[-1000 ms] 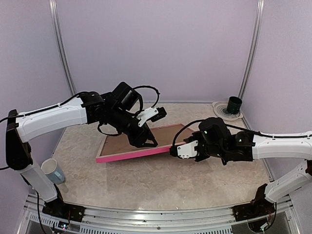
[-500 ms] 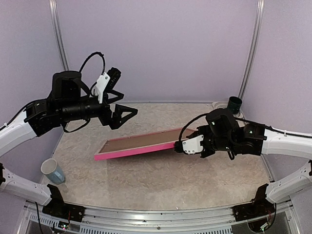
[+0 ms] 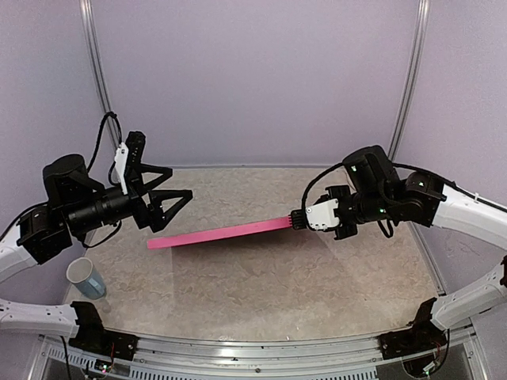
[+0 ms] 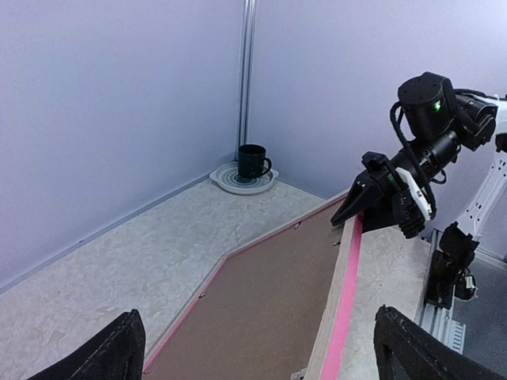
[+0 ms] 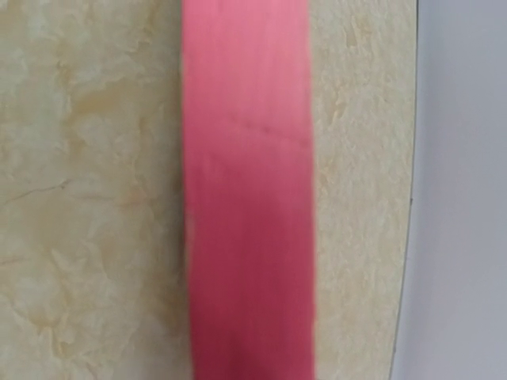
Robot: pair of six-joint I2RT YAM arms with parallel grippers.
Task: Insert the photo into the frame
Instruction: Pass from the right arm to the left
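Left tool (image 3: 179, 184) hangs spread wide and holds nothing, above the worktop's (image 3: 261, 277) left edge; its arm reaches level, pointing right. From above I see the frame (image 3: 222, 233) almost edge-on as a pink strip, long axis running left to right across the worktop's middle. Its right end is pinched in the narrow right tool (image 3: 298, 220), whose arm bends in from the right edge. The left end sits lower; I cannot tell whether it touches. The worktop is pale and marbled, and lilac walls (image 3: 253, 79) enclose it. A dark mug (image 3: 381, 170) on a plate (image 3: 358, 183) stands in the far right corner, and a pale cup (image 3: 85, 279) near the left edge.

On the left wrist view my own fingertips (image 4: 107, 356) sit wide apart, and the frame's brown back faces up, stretching away to the right tool clamped on its far end.

On the right wrist view a blurred pink band runs top to bottom over the marbled surface; the fingers are out of shot.
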